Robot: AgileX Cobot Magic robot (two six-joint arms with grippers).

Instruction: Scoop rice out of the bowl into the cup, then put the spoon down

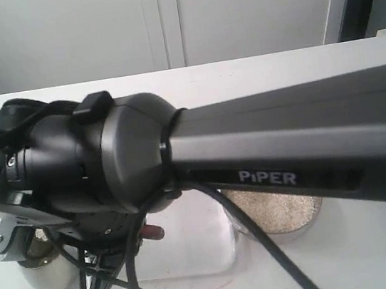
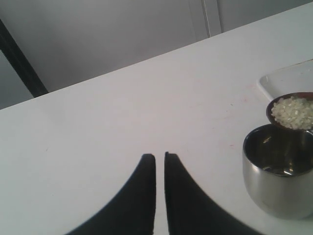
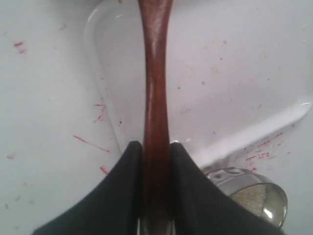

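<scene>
My right gripper (image 3: 156,145) is shut on the long handle of the dark reddish-brown wooden spoon (image 3: 156,88). The spoon's oval bowl (image 2: 292,111) carries a small heap of white rice and hovers at the far rim of the steel cup (image 2: 280,170). In the exterior view, the cup (image 1: 44,275) stands at the lower left, mostly hidden by the right arm (image 1: 180,153). The wide steel bowl (image 1: 278,211) full of rice sits to the right. My left gripper (image 2: 160,156) is partly open and empty above bare table, beside the cup.
A clear plastic tray (image 3: 215,73) lies on the white table between cup and bowl, under the spoon handle; its corner (image 2: 286,78) shows behind the cup. Red marks dot the tabletop (image 3: 88,142). A white wall (image 1: 161,19) closes the far table edge.
</scene>
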